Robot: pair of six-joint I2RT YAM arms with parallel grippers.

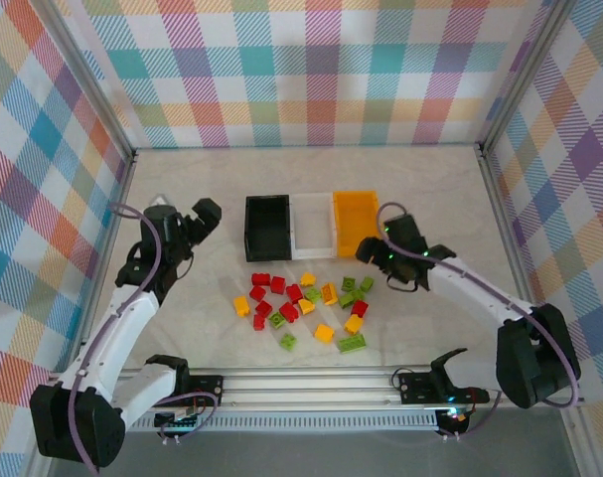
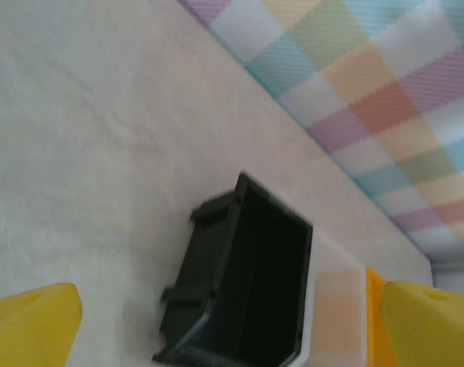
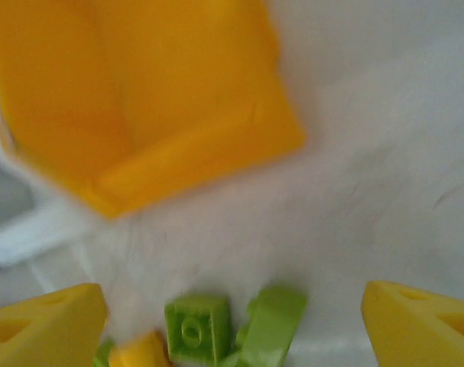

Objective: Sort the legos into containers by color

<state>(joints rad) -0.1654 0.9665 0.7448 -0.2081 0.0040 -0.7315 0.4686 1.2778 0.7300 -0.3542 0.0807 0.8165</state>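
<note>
While the right gripper (image 3: 233, 307) hangs low over the table (image 1: 430, 189), its two yellow fingers (image 3: 44, 325) stand wide apart and hold nothing. In the right wrist view, two green bricks (image 3: 197, 329) lie on the table between the fingers, near the lower edge, and neither finger touches them. A small yellow-orange brick (image 3: 140, 353) lies just beside them on the left. The orange bin (image 3: 140, 99) stands close behind these bricks.

The left gripper (image 1: 197, 223) is also fully open and empty. It is raised above the table, to the left of the black bin (image 1: 266, 227), well apart from the bricks, and it touches nothing.

The three bins stand in one row, side by side: the black bin on the left, the white bin (image 1: 313, 221) in the middle, the orange bin on the right. The bricks (image 1: 306, 303) lie loose on the table in front of the bins, with red, yellow-orange and green mixed together. The red ones are mostly on the left side of the heap. The green ones are mostly on the right side, nearest to the right gripper.
</note>
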